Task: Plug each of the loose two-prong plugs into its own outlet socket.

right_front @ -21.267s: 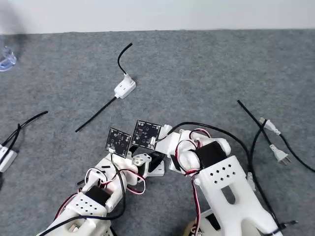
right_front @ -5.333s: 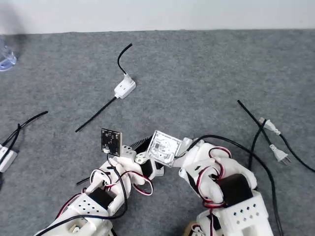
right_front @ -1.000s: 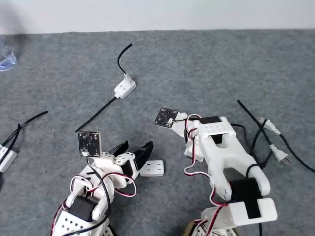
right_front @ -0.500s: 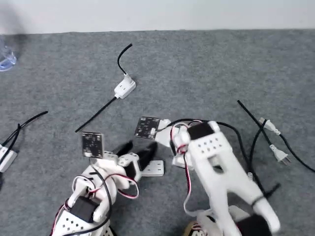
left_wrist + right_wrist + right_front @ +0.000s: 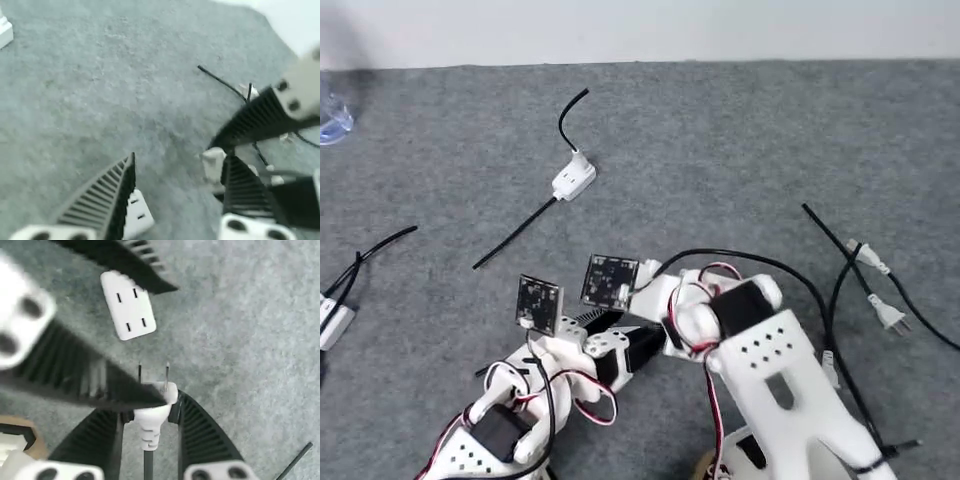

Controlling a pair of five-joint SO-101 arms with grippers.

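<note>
Low over the table, the right jaws, clamped on the plug, had swung back above the socket. The left jaws stood wide by it, so insertion looked close.

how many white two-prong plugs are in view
4: one white two-prong plug in the right gripper, three loose plugs at the high view's right; arms may hide more.

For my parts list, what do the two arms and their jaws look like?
Both the left arm and right arm have white plastic shells over black motor blocks, with looping red, white and black wires. The right arm's broad shell has rows of small round holes. Each wrist carries a small square black circuit board. The jaws are black, tapered and ribbed.
</note>
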